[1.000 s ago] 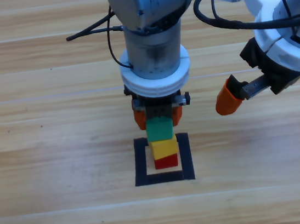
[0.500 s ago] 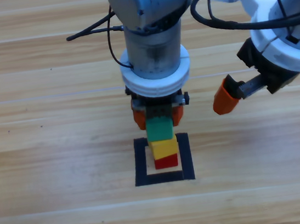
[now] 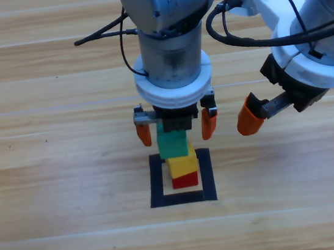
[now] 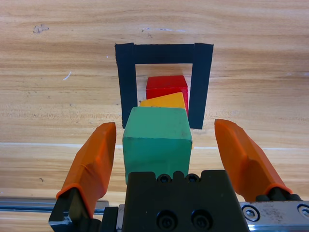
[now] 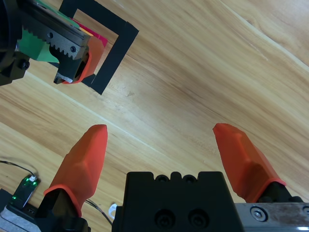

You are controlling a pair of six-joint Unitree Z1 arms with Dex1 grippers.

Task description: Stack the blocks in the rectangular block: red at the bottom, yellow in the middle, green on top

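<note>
Stack is seen complete in the rectangular block (image 3: pixel 181 178): red (image 3: pixel 185 180) at the bottom on the counter (image 3: pixel 57 176), yellow (image 3: pixel 181 165) in the middle, green (image 3: pixel 174 144) on top. All three sit inside the tape outline, toward its far side in the left wrist view.

Left end effector (image 3: pixel 177 125) is positioned directly over the stack, jaws spread wide, one on each side of green with clear gaps. Nothing is pinched; green is judged released and resting on yellow.

Right end effector (image 3: pixel 257 112) is parked off to the right, well apart from the stack, jaws spread, nothing held.

Alignment: in the left wrist view, yellow (image 4: pixel 163 101) appears rotated slightly relative to red (image 4: pixel 166 87), and green (image 4: pixel 157 142) looks offset a little to one side of yellow. Overhang cannot be judged exactly from these angles.

Risks judged from here:
- Green still sits between the spread left jaws. Any sideways drift during retreat could clip green and knock the top off, or topple the whole column.
- A straight lift is called for; a tilt of the wrist could drag a jaw tip across green's face.
- With cubes not squarely aligned, little margin is left; counter vibration or a light touch could be enough.
- Any swing of the right arm toward the middle would put it on a path to the stack.
</note>
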